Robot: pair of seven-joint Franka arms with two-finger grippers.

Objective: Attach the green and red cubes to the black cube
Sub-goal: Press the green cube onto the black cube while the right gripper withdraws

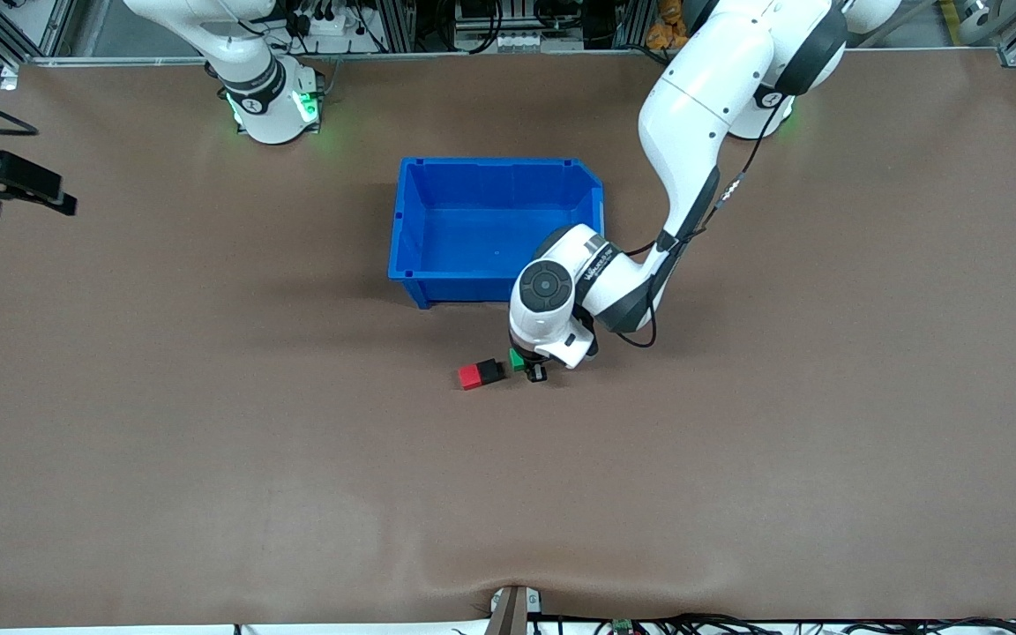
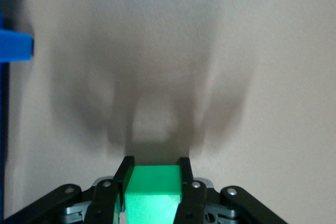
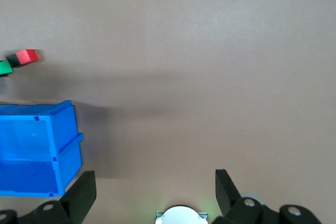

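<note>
Left gripper [image 1: 533,366] clamps green cube [image 2: 153,193] on 2 flat sides beside black cube [image 1: 492,370] and red cube [image 1: 470,377]; looks light, rigid. Right gripper [image 3: 153,187] waits, spread wide.

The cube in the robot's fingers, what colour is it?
Bright green cube; the left wrist view shows it best.

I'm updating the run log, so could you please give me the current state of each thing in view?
green cube: clamped in the left gripper, beside the black cube.
red cube: on the table, joined to the black cube.
black cube: on the table, red cube attached.
blue bin: upright, empty.
right gripper: open, empty, waiting.
</note>
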